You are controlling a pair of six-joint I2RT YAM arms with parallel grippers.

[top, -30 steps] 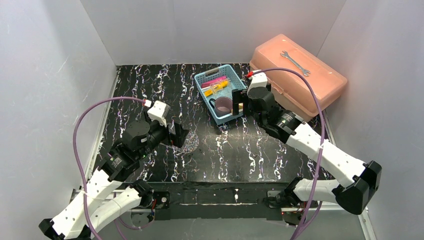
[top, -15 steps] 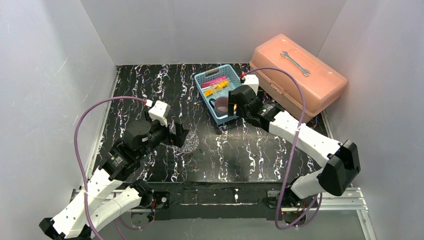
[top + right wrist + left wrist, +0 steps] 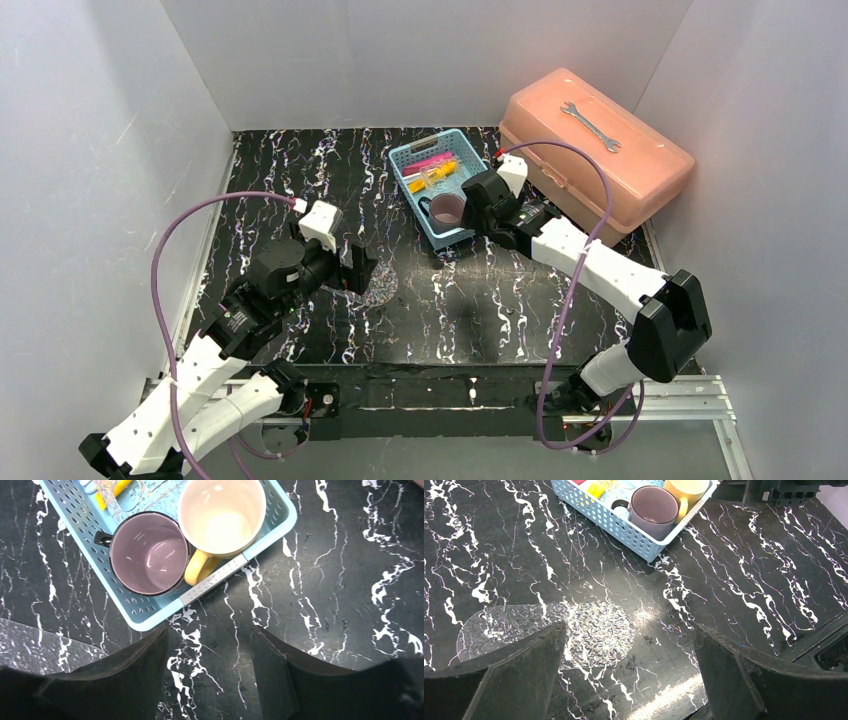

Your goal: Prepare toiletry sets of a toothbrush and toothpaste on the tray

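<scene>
The light-blue mesh basket [image 3: 470,235] at the back centre holds a pink tube [image 3: 432,159], a yellow tube [image 3: 441,170] and thin pale toothbrushes [image 3: 427,180]. The clear glittery tray [image 3: 382,286] lies flat on the black marbled table and carries nothing; it also shows in the left wrist view [image 3: 594,630]. My left gripper [image 3: 356,268] is open and empty, well above the tray's left part [image 3: 629,675]. My right gripper [image 3: 472,216] is open and empty above the table just in front of the basket's near right corner [image 3: 210,675].
A purple cup [image 3: 148,552] and a yellow cup [image 3: 221,512] stand in the basket's near end [image 3: 210,582]. A pink toolbox [image 3: 600,150] with a wrench [image 3: 590,126] on its lid sits at the back right. White walls enclose the table.
My right arm has lowered and turned its gripper by the basket's near right corner. The left arm and the tray have not moved.
</scene>
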